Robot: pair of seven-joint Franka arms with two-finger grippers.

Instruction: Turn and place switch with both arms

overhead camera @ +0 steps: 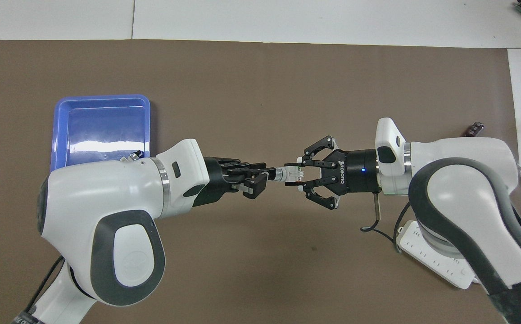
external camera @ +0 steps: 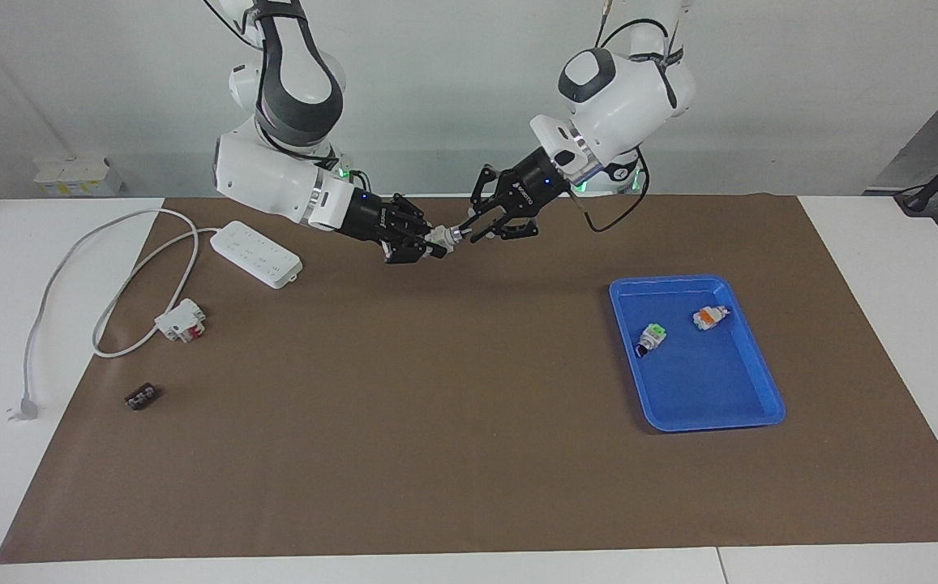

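**Mid-air handover of the switch, second grip going on**

Right gripper is clamped on the small white-grey plastic push-button switch and holds it in the air over the brown paper mat, above the middle of the mat and about midway between the two arms. It grips the blocky body, with the silvery, black-ringed tip pointing out toward the other arm.

Left gripper meets it head-on at that metal tip. Whether it has a firm hold there I cannot tell. The two wrists are rolled a quarter turn apart, so each grips across a different pair of faces.

My reading is that this is the turning step, with the switch passing between the arms so that it can be re-oriented. The next move calls for a sure hold on the slim, smooth tip before the right gripper lets go. The tip is round and polished, so it could roll or slip.

Toward the left arm's end lies a glossy blue plastic tray with rounded corners. It holds a green-capped switch and an orange-capped switch, apart from each other. Toward the right arm's end are a white power strip with its looping cord, a white-and-red block and a small dark part.
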